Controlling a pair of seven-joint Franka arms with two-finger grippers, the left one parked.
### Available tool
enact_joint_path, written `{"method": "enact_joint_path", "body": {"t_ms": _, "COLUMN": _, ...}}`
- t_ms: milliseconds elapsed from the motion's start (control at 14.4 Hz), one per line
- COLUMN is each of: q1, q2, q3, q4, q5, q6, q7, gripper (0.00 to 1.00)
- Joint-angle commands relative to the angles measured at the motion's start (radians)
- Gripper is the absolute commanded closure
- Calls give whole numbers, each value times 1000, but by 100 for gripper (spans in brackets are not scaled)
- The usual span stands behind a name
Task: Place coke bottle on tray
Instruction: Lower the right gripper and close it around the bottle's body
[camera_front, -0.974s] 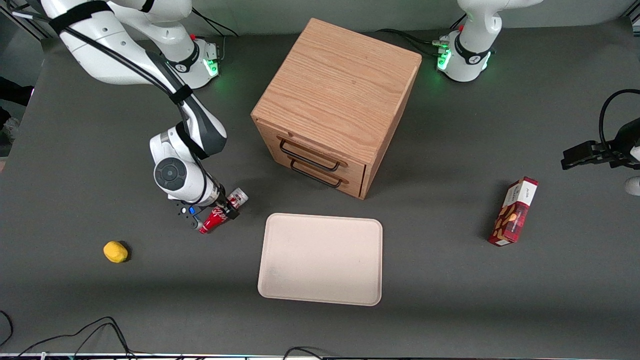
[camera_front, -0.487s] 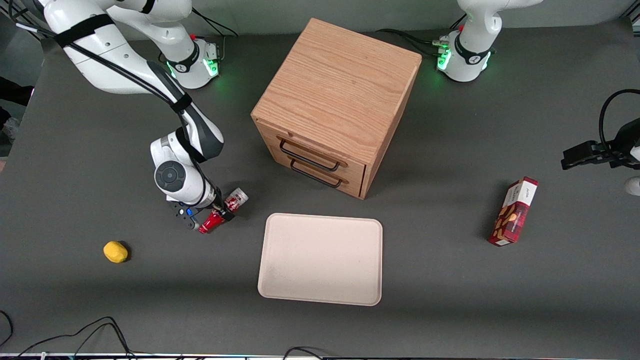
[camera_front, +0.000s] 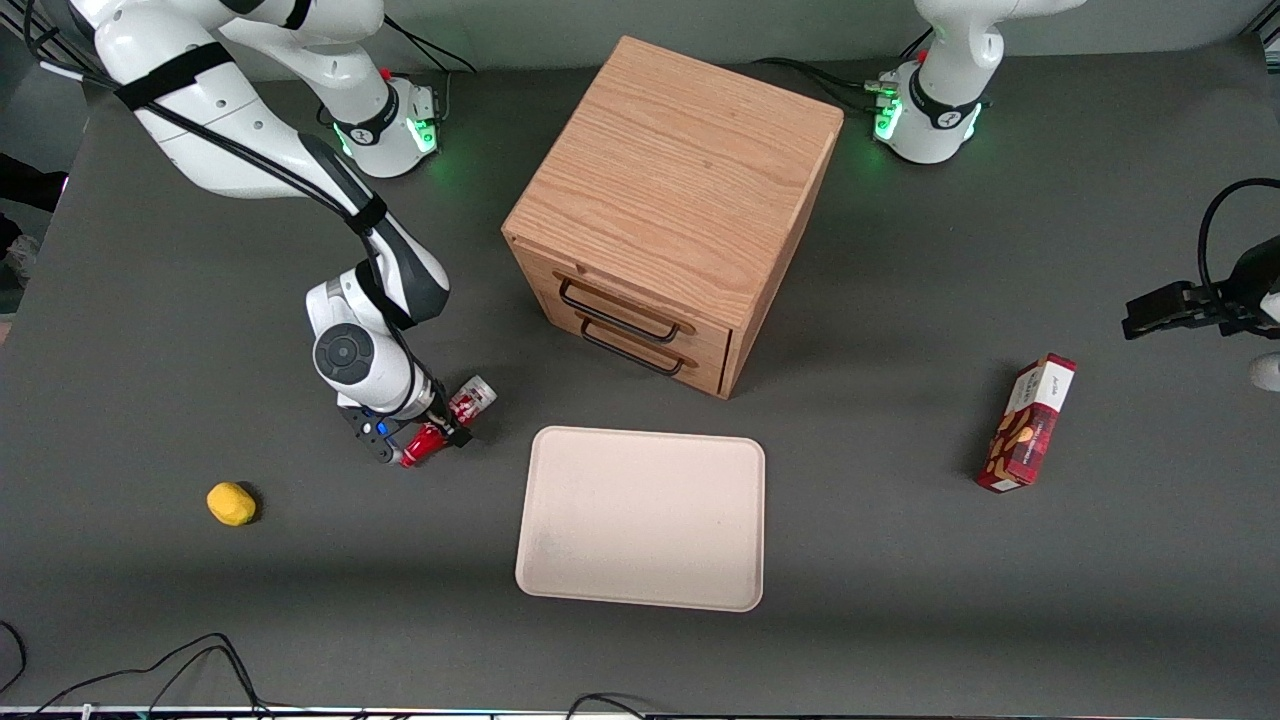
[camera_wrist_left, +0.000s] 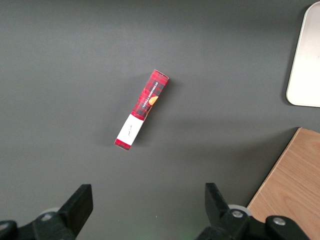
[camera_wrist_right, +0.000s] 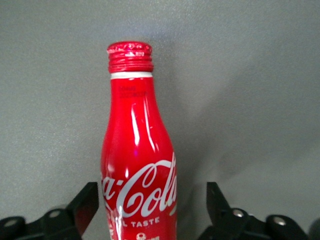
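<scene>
The coke bottle (camera_front: 470, 397) lies on its side on the dark table, silver base end pointing toward the cabinet and red neck toward the front camera. My right gripper (camera_front: 444, 421) is down over its middle, beside the tray (camera_front: 640, 520). In the right wrist view the bottle (camera_wrist_right: 135, 145) runs between my two black fingers (camera_wrist_right: 86, 202); the gripper (camera_wrist_right: 150, 205) is open, with a gap between the bottle and one finger. The beige tray is empty; its corner also shows in the left wrist view (camera_wrist_left: 306, 60).
A wooden drawer cabinet (camera_front: 680, 200) stands farther from the front camera than the tray. A yellow lemon (camera_front: 231, 503) lies toward the working arm's end of the table. A red snack box (camera_front: 1030, 422) lies toward the parked arm's end and also shows in the left wrist view (camera_wrist_left: 142, 109).
My right gripper has sunk lower over the bottle and shifted slightly toward the front camera. The bottle has not moved.
</scene>
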Motion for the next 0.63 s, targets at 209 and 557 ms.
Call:
{"method": "enact_joint_path", "body": {"t_ms": 209, "q1": -3, "q2": 2, "q3": 3, "q4": -7, "q5": -33, "q6": 32, "q7": 37, "gripper": 75}}
{"method": "enact_joint_path", "body": {"t_ms": 557, "q1": -5, "q2": -53, "q3": 4, "q4": 29, "q5": -33, "q6": -12, "q7": 1, "gripper": 100}}
